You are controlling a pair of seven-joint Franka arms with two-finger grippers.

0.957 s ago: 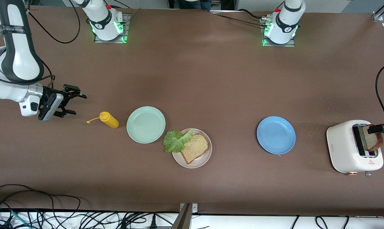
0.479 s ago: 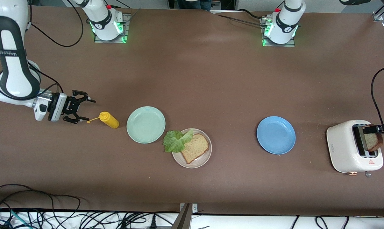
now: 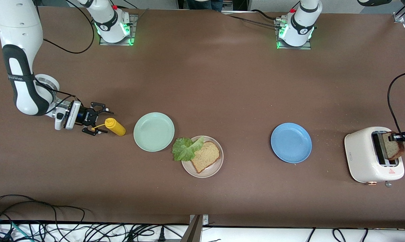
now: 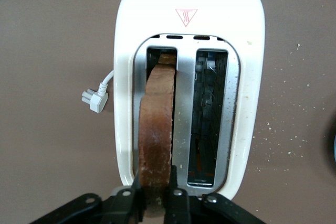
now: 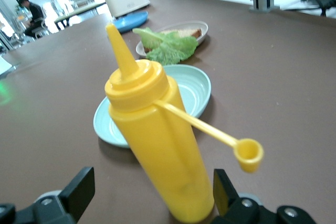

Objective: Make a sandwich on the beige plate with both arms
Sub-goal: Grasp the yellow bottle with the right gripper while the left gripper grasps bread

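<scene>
- the right arm [image 3: 21,67] reaches down at its end of the surface [image 3: 222,84], forearm bent low and level, with the right claw [image 3: 96,122] spread wide around the base of the yellow squeeze bottle [image 3: 115,126], which stands upright, not gripped.
- the left arm comes in from the edge of the surface at its own end; only the tip and a piece of the arm in the top right corner show in the front view, where the left claw [image 3: 398,136] is pinched on the top edge of a bread slice [image 3: 392,149] that stands in a slot of the white toaster [image 3: 367,158].
- the left wrist view looks straight down into the toaster [image 4: 184,77]: the slice [image 4: 156,140] fills one slot, the other slot is bare, and both fingers [image 4: 176,203] press its crust.
- the right wrist view shows the bottle [image 5: 157,150] between the spread fingers [image 5: 79,187], its cap off and dangling on a strap.
- the beige plate [image 3: 216,168], near the middle of the surface, carries a bread slice [image 3: 206,156] and a lettuce leaf [image 3: 185,149] that overhangs the rim.
- a mint-green plate [image 3: 154,131] sits just beside it, a blue plate [image 3: 291,143] well apart.
</scene>
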